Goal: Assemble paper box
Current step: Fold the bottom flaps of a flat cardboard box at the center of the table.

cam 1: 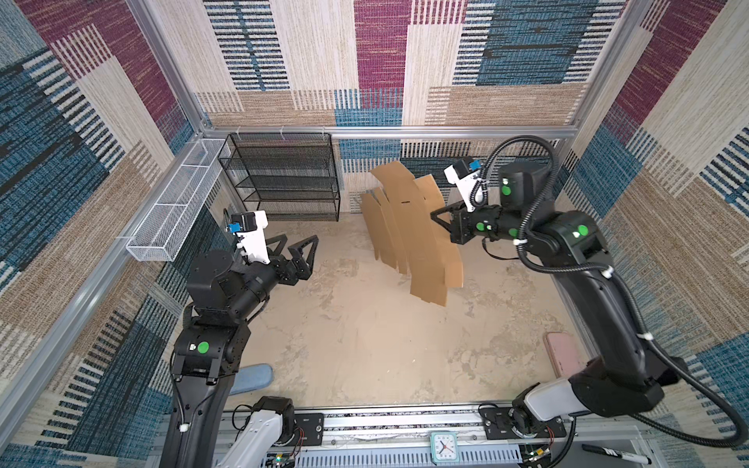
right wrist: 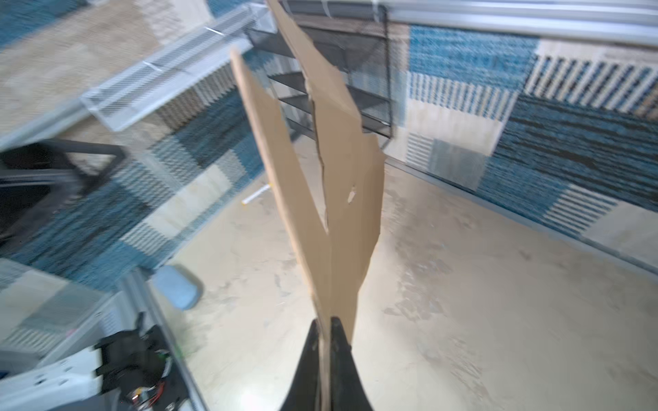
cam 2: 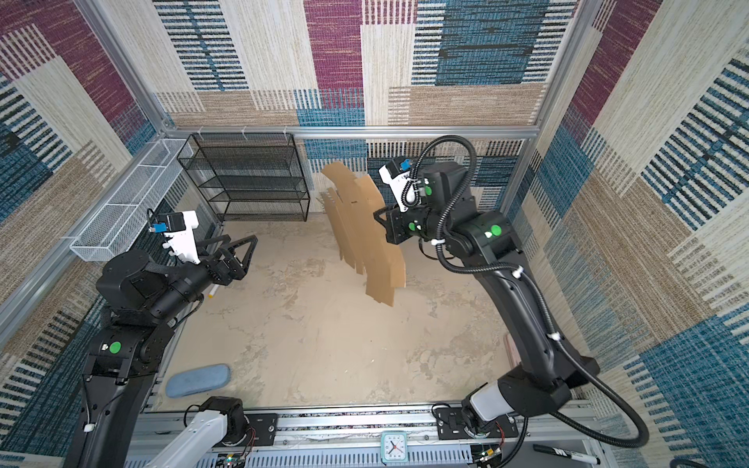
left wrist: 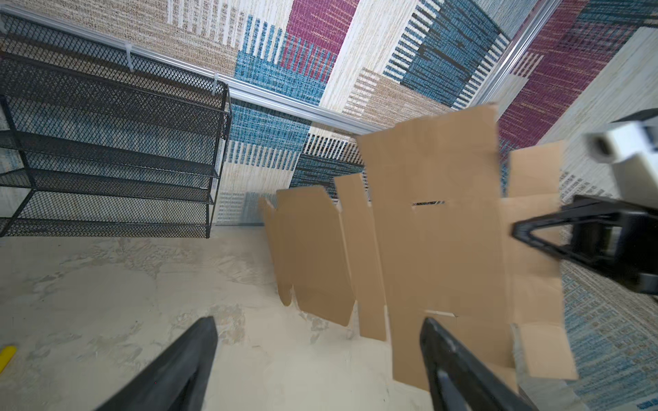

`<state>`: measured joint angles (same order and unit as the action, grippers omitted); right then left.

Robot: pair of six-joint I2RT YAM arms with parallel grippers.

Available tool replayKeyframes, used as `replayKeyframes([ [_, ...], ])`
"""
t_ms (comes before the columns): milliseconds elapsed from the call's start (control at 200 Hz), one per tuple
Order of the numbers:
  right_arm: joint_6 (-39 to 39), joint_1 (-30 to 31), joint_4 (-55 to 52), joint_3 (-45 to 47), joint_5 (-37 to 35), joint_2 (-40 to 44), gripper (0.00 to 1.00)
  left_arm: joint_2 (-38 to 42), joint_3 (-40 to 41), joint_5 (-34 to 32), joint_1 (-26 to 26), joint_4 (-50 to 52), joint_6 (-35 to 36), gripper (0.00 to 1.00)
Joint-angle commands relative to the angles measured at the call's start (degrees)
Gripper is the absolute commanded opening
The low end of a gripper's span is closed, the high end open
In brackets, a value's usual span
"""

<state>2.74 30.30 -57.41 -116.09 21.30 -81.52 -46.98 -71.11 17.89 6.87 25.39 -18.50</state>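
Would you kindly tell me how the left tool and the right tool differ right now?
The left tool is open; the right tool is shut. The left tool holds nothing, whereas the right tool pinches one edge of the unfolded paper box, which stands on edge. The left tool sits apart from the paper box; the right tool touches it. Both are black, with a triangular outline.

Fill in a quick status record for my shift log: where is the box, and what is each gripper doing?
box: unfolded cardboard sheet, held on edge over the table's far side
right gripper: fingers shut on the box's edge
left gripper: open, empty, apart from the box and facing it
assembly: no walls formed
nearby: black rack by the back wall, apart from the box
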Motion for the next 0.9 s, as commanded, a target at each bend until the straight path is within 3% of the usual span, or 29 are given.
replayKeyframes([
  [0, 1.5, 0.1, 1.5, 3.5, 11.1, 3.9, 0.00, 0.2, -1.6, -2.7, 0.2, 2.1, 3.3, 0.92],
  [90, 3.5, 0.1, 2.6, 9.8, 17.2, 7.4, 0.00, 0.6, -2.6, -4.2, 0.7, 3.1, 4.0, 0.92],
  [190, 5.2, 0.1, 3.2, 16.2, 17.1, 10.5, 0.00, 0.8, -3.0, -5.5, 0.9, 3.9, 4.4, 0.92],
  [315, 5.1, 1.4, 1.9, 23.2, 8.2, 11.8, 0.00, 0.5, -2.6, -5.2, 1.2, 3.9, 4.5, 0.92],
  [436, 3.8, 5.0, -0.4, 28.0, -5.9, 8.4, 0.00, -0.1, -2.3, -4.2, 1.2, 3.7, 4.1, 0.92],
  [701, 1.4, 6.1, -2.8, 27.7, -26.8, -3.4, 0.00, -0.5, -0.4, -3.2, 1.3, 4.3, 5.2, 0.92],
  [896, -1.4, 6.2, -3.3, 21.2, -37.2, -13.6, 0.00, 0.4, 3.5, -2.2, 1.5, 2.8, 5.2, 0.92],
])
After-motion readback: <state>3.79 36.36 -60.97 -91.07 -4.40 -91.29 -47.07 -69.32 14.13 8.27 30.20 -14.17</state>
